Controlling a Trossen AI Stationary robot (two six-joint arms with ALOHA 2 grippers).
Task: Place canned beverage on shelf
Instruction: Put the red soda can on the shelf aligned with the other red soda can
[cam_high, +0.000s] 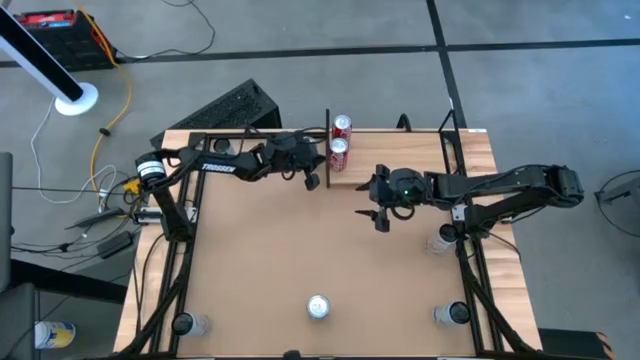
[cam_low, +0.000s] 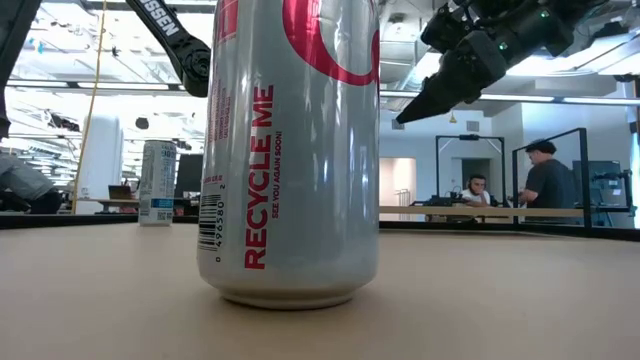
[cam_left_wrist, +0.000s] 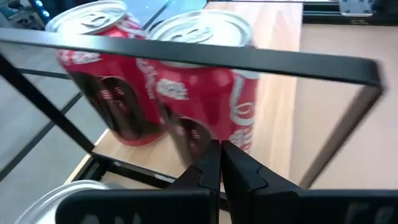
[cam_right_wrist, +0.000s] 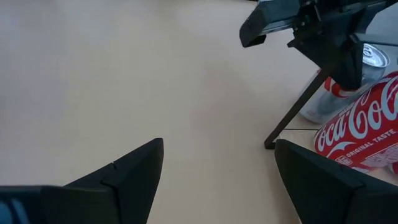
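Right gripper open, silver can well apart.

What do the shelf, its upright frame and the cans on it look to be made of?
The shelf looks like pale wood or a wood-look laminate: light matte board with faint grain. Its upright frame seems to be black-painted metal bar, thin and square-edged. The two red Coca-Cola cans look like printed aluminium, with bare silvery glossy tops and pull tabs.
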